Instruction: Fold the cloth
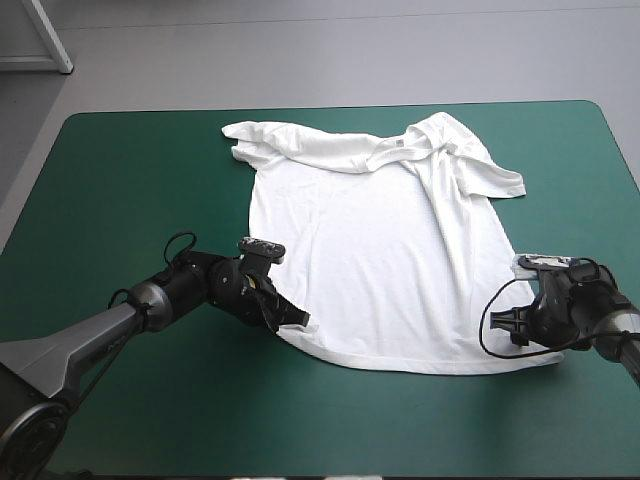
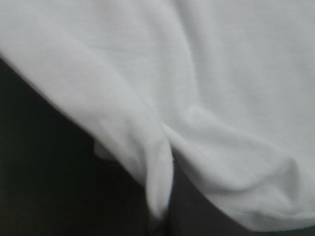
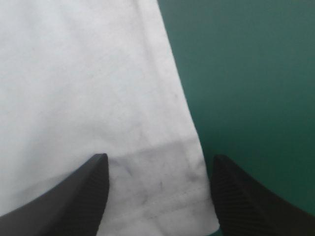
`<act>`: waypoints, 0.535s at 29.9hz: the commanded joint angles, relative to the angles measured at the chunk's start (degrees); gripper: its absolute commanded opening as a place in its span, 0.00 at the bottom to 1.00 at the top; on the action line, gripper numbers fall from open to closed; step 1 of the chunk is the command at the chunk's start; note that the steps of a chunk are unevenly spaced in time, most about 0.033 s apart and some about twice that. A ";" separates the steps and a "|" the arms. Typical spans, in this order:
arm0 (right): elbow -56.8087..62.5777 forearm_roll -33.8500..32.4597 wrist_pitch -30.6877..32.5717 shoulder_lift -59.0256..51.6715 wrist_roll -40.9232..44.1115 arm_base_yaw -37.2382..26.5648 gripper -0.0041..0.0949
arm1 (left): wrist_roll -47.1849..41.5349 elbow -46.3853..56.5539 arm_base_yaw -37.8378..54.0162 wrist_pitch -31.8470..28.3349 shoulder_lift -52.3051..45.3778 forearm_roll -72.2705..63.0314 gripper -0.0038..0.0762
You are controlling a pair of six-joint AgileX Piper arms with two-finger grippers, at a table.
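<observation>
White T-shirt [image 1: 370, 260] flat mid-frame on teal-green bench [image 1: 130, 180]. Left tool [image 1: 293, 320] clamped on its hem. Right tool [image 3: 157, 164] apart, straddling hem corner.

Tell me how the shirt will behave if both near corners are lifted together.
Likely floppy: the T-shirt puckers into soft folds where the left gripper pinches its hem. Probably thin and light: it lies flat with only fine creases by the open right gripper. Its middle may sag and drag on the table.
</observation>
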 commanded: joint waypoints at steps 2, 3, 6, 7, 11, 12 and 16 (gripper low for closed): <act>2.11 4.70 -4.66 6.32 -4.14 -0.31 0.45 | -0.07 0.86 -0.76 3.97 0.40 -1.23 0.04; 2.11 6.34 -5.07 6.35 -5.72 -0.31 0.36 | 0.02 0.86 -0.76 3.84 0.27 -1.23 0.04; 1.58 10.09 -5.66 5.36 -9.76 -0.31 0.03 | 0.02 0.63 -0.64 3.48 -1.14 -0.34 0.04; 1.08 10.59 -5.51 4.77 -10.31 -0.31 0.03 | 0.02 0.13 -0.64 3.48 -1.79 0.27 0.04; -3.27 10.14 -0.86 -0.37 -10.49 -0.31 0.03 | -2.64 -4.36 -0.64 6.13 -6.45 5.07 0.04; -4.47 9.94 0.47 -1.79 -10.56 -0.31 0.03 | -3.31 -5.81 -0.64 7.13 -7.42 6.39 0.04; -12.98 8.39 5.18 -8.99 -10.74 -0.31 0.03 | -6.57 -15.31 -0.64 13.48 -10.82 13.24 0.04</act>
